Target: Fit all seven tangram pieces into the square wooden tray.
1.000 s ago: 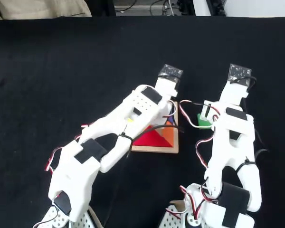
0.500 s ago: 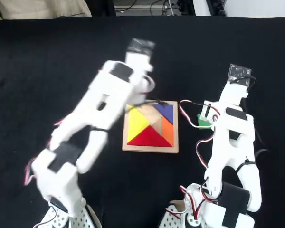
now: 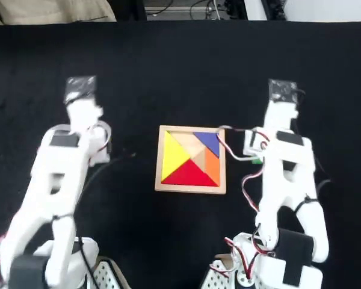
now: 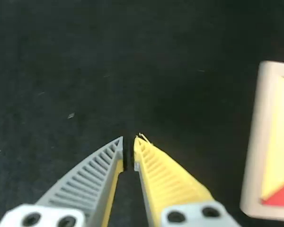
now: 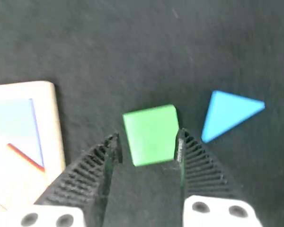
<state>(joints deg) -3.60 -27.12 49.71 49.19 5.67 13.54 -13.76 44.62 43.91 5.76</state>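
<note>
The square wooden tray lies flat near the middle of the black surface, between the two arms. Four pieces sit inside it: a yellow triangle on the side toward the left arm, a red triangle along the edge nearest the arm bases, an orange piece and a dark blue piece on the side toward the right arm, with the tray's bare tan floor showing along the far edge.

The left gripper hovers over bare cloth, well apart from the tray, with its fingers pressed together and nothing between them.

The right gripper is low over the surface just beside the tray. It is spread, with a green square lying flat between its fingers. One finger meets the square's edge, while the other shows a narrow gap. A light blue triangle lies on the cloth just beyond the green square, on the side away from the tray and apart from it.
</note>
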